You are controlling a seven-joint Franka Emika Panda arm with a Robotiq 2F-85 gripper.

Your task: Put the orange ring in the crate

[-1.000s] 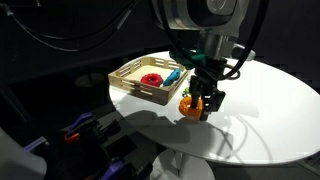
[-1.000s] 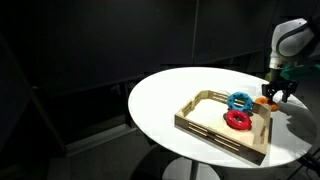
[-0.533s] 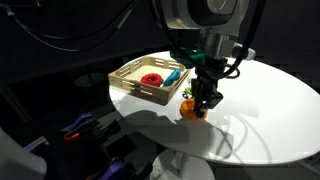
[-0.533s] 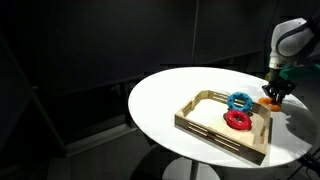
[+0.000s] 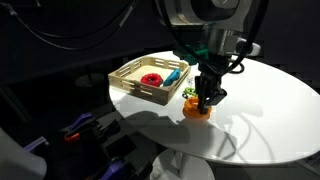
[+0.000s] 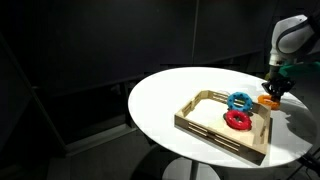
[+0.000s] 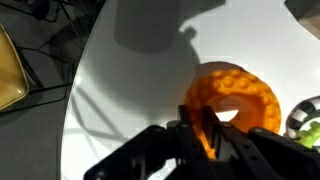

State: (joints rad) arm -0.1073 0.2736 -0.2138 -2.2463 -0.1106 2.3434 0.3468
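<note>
The orange ring [image 5: 197, 110] [image 6: 268, 101] [image 7: 238, 98] lies on the round white table just outside the crate [image 5: 128, 82] [image 6: 205, 125]. My gripper [image 5: 206, 100] [image 6: 272, 91] [image 7: 202, 138] is down on the ring and shut on its near rim, the two fingers pinching the orange wall between them in the wrist view. The crate is a shallow tan tray with slotted sides. It sits a short way from the ring, farther in on the table.
A red ring [image 5: 151, 79] [image 6: 237, 120] and a blue ring [image 5: 172, 75] [image 6: 239, 101] lie inside the crate. A small green ring [image 5: 187, 95] [image 7: 308, 120] sits right beside the orange one. The table edge [image 5: 170, 140] is close by.
The fingers stood open around the ring's rim a second ago and have since closed on it. The arm has stayed at about the same height; the ring has barely shifted.
</note>
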